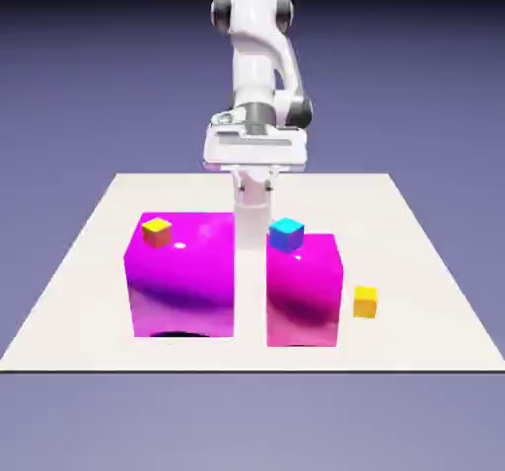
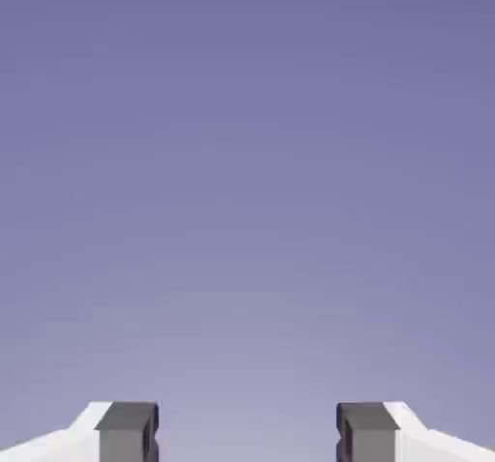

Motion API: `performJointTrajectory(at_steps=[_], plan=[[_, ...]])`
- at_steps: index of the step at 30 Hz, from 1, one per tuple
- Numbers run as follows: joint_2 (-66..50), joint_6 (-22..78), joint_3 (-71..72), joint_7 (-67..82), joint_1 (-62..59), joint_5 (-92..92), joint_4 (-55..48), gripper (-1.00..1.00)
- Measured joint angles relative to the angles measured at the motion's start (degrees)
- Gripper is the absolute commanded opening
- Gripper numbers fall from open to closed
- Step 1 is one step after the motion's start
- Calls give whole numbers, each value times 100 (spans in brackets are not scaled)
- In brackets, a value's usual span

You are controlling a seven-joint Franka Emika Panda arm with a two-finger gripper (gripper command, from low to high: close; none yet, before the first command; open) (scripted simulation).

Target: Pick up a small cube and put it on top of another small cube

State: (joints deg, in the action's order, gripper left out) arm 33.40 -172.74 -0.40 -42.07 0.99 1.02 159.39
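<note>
One small cube (image 1: 156,231), yellow on top with orange sides, sits on the left magenta block (image 1: 182,282). Another small cube (image 1: 365,302) of the same colours rests on the table to the exterior view's right of the right magenta block (image 1: 304,292). My gripper (image 1: 253,199) hangs behind the gap between the two blocks, away from both small cubes. In the hand view the gripper (image 2: 247,433) is open, its grey fingertips (image 2: 128,429) wide apart with only the plain backdrop between them. No cube shows in that view.
A cyan-topped blue cube (image 1: 286,234) stands on the right magenta block's far left corner, away from my fingers. The two large magenta blocks stand side by side with a narrow gap on the white table (image 1: 89,262).
</note>
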Motion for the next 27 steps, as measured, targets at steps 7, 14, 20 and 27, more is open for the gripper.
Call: performJointTrajectory(at_steps=[7, 14, 20, 27], plan=[[200, -109, 1453, -961, -621, 207, -83, 0], [401, -218, 2906, -1923, -1242, 413, -165, 0], [573, -312, 4152, -2747, -1774, 591, -236, 0], [774, -421, 5606, -3709, -2395, 797, -319, 0]])
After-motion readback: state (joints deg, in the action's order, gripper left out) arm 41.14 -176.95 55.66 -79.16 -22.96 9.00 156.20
